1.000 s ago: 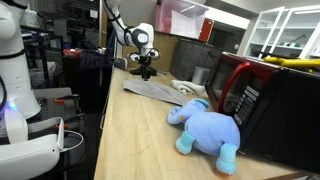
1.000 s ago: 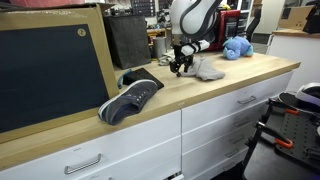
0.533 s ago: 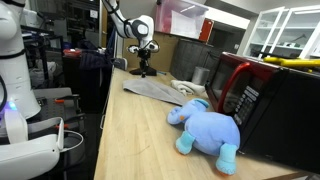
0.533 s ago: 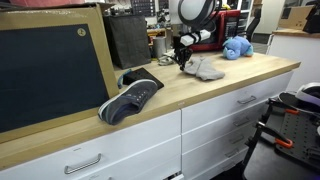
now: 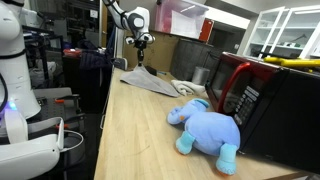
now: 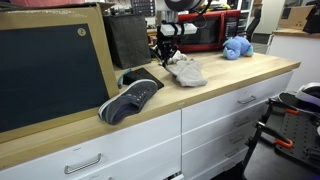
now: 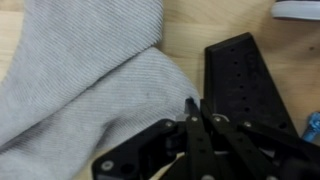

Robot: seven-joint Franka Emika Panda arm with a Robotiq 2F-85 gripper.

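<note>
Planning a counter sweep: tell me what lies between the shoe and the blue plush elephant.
In an exterior view, the grey cloth, pinched by the pincer, lies between shoe and elephant.

A second ago the gripper (image 5: 142,43) sat low with its jaws parted over one edge of the cloth (image 5: 152,84), which lay spread flat on the counter (image 5: 130,130). Since then the jaws have come together on that edge, and the wrist view now shows a fold of it pinched between the fingertips (image 7: 192,104). The arm has risen and drawn back, so the gripper stands higher than before. The cloth has followed. Its held edge is lifted off the wood just beneath the gripper, and in an exterior view the rest (image 6: 188,73) has bunched up and slid along after it.
</note>
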